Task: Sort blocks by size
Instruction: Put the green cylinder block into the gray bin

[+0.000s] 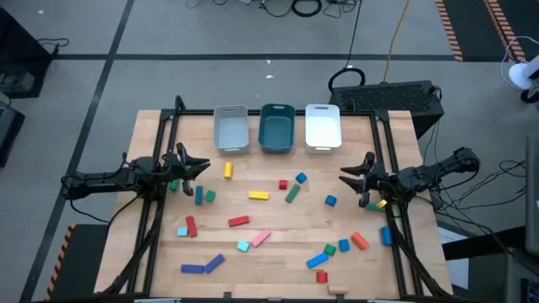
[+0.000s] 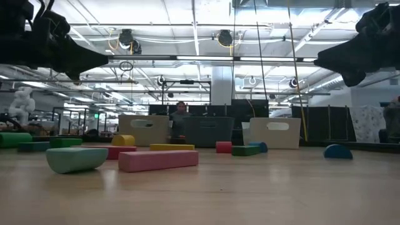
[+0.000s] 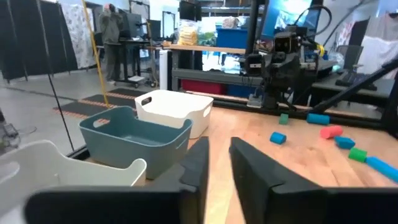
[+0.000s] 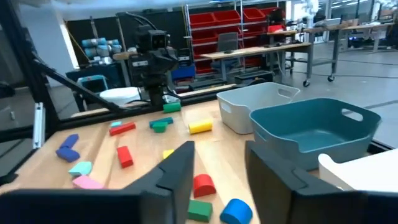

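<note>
Yellow bar (image 1: 258, 195) lying left-right, blocks (image 1: 239, 221) scattered, left hand (image 1: 199, 165), right hand (image 1: 348, 174) parted, empty

Grey tiled floor (image 1: 76, 84), ceiling strip lights (image 2: 237, 59), red shelving (image 4: 217, 28), person (image 2: 180, 119) beyond the wooden tabletop's (image 1: 278, 252) far edge.

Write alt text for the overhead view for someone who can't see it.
Small coloured blocks, among them a pink bar and a yellow bar, lie scattered over a wooden table. The left hand and right hand hover at opposite sides, holding nothing. Grey, teal and white trays line the far edge.
</note>
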